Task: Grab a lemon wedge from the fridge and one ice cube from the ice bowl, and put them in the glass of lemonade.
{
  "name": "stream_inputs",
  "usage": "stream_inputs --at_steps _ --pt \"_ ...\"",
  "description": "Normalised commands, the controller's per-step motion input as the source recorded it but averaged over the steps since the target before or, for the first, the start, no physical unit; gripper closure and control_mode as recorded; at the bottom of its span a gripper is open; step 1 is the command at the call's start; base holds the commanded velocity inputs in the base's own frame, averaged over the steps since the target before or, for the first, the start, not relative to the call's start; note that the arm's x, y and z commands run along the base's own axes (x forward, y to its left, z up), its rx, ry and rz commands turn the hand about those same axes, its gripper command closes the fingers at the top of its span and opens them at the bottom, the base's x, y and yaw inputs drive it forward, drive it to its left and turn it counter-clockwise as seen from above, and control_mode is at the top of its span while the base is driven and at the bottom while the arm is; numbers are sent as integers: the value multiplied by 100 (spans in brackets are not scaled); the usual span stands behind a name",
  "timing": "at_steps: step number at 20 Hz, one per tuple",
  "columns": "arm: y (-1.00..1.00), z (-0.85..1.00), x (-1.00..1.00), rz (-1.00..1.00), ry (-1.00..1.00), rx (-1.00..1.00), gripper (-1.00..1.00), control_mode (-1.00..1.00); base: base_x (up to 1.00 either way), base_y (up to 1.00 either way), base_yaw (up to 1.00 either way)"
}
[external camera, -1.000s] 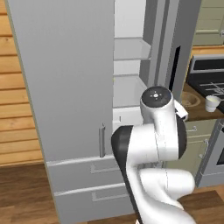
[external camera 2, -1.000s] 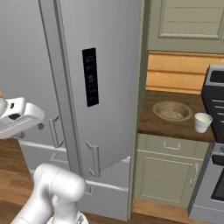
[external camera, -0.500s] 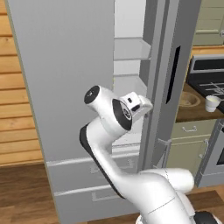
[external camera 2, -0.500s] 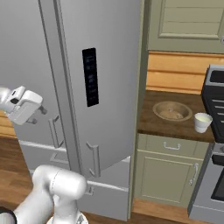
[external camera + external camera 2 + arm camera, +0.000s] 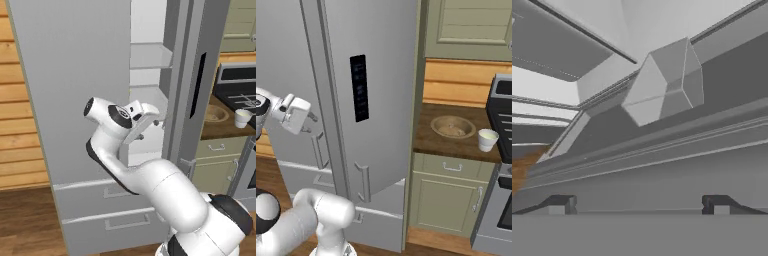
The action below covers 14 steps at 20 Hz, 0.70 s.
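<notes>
The fridge (image 5: 75, 75) stands with its right door swung open, and pale shelves (image 5: 150, 52) show in the gap. My gripper (image 5: 150, 129) hangs open and empty in front of that gap at middle-shelf height. It also shows left of the open right door (image 5: 381, 100), gripper (image 5: 310, 124). In the hand view the gripper (image 5: 637, 205) points at pale shelves (image 5: 607, 75) and a grey angular block (image 5: 664, 82). The lemon wedge is out of view. The ice bowl (image 5: 452, 126) and the glass of lemonade (image 5: 487, 139) sit on the counter to the right.
A black dispenser panel (image 5: 358, 87) is on the right door, with bar handles (image 5: 363, 180) lower down and two drawers (image 5: 110, 210) below. A dark stove (image 5: 503, 150) borders the counter (image 5: 431, 142) on the right. Wood panelling (image 5: 20, 135) lies left of the fridge.
The arm has swung its elbow out to the left and turned the hand toward the fridge opening. The hand now sits a little closer to the shelves. The fingers stay wide apart.
</notes>
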Motion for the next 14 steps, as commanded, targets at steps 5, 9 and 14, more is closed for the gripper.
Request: stream_inputs --at_steps 5,9,14 --pt "-1 -3 28 -9 -9 -9 -100 -100 0 0 0" --pt "-37 0 -38 -14 -3 0 -100 -100 0 0 0" --pt "-66 0 -58 -15 -1 0 -100 -100 0 0 0"
